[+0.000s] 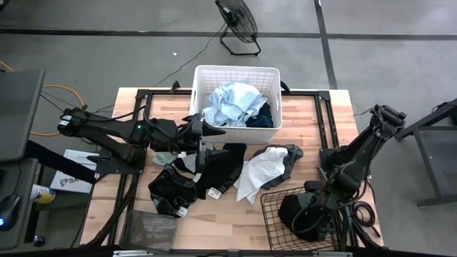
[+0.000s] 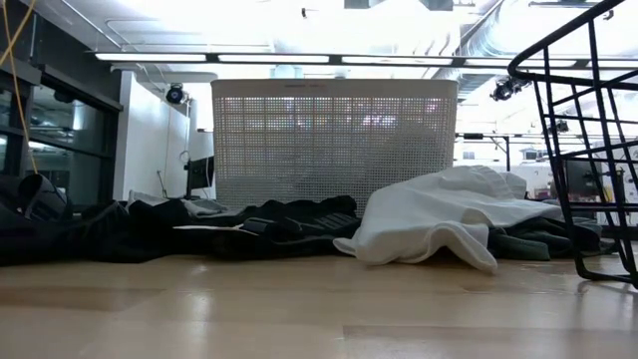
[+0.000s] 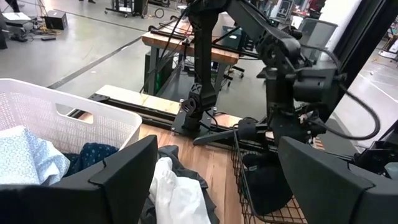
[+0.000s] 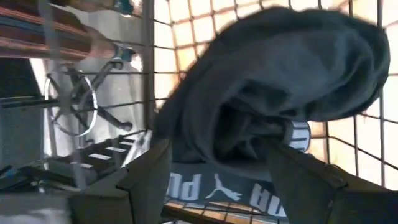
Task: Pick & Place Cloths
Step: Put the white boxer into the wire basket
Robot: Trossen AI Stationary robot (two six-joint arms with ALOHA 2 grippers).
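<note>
Light blue and navy cloths [image 1: 235, 106] are found in the white basket [image 1: 202, 75], a black one [image 4: 292, 74] in the wire basket [image 1: 275, 214] under the partly open, empty right gripper [image 4: 211, 180], several cloths [image 1: 214, 171] remain tabled beside the open, empty left gripper [image 1: 207, 135].

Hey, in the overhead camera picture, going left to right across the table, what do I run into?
Left claw by the white laundry basket → black clothes → white-grey garment → black wire basket, with the right claw reaching down into it.
</note>
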